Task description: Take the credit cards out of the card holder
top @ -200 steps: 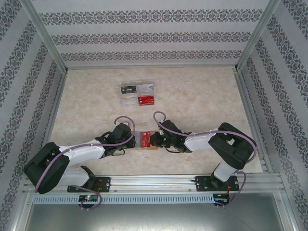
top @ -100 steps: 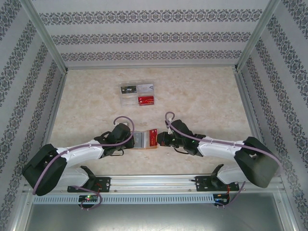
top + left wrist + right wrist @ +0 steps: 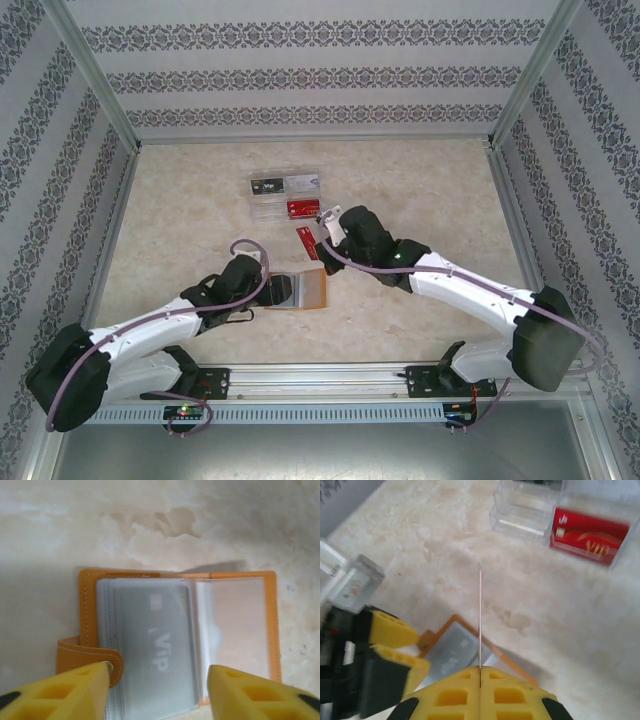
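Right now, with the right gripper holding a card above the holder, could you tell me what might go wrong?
1. The right gripper pinches the card only by one edge, so it could twist or slip before reaching the tray.
2. The left gripper stands open, so the holder lies unheld. It may shift or fold shut over the grey card inside.

Lighting's bright, soft and even from above, kinda washing out the pale table [image 3: 420, 200]. Left wrist view looks hazy, with a dim shadow beside the card holder [image 3: 85, 605]. Right wrist view blurs toward the clear trays [image 3: 520, 515].
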`<state>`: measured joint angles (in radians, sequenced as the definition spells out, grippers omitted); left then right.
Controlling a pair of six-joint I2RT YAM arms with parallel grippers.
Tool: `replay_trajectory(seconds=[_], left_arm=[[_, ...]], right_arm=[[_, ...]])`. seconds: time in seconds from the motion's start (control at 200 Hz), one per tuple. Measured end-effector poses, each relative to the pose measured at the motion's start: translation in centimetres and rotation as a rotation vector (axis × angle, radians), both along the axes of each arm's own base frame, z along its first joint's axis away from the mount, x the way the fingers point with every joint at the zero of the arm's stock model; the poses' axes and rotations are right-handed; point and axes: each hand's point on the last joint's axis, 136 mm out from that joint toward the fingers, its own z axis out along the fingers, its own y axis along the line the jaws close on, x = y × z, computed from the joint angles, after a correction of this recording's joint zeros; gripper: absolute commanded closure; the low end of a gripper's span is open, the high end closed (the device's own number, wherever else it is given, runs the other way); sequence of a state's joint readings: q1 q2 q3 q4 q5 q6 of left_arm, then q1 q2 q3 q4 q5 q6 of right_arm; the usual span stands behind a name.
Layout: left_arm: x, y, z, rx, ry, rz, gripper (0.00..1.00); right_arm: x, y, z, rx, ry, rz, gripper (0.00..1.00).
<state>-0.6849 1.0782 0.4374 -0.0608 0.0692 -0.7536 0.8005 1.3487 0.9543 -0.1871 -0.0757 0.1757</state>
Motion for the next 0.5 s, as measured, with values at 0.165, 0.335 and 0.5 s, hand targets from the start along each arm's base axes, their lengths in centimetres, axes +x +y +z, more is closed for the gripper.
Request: replay_trajectory(seconds=[0.165,0.335,0.5], left_arm=[[-0.3,0.1,1.5,-0.026,-0.043,-0.013,0.00],[-1.0,1.0,2.8,-0.037,-0.077,-0.004,0.00],[-1.7,2.7,3.8,-0.036,-0.122,0.035,0.00]], right_arm=[[2.3,0.7,-0.3,-0.185,-0.138,0.098,1.00],[6.1,1.8,0.1,-0.379,-0.300,0.170,1.00],[8.6,2.3,-1.7,-0.580,-0.407,0.270,1.00]])
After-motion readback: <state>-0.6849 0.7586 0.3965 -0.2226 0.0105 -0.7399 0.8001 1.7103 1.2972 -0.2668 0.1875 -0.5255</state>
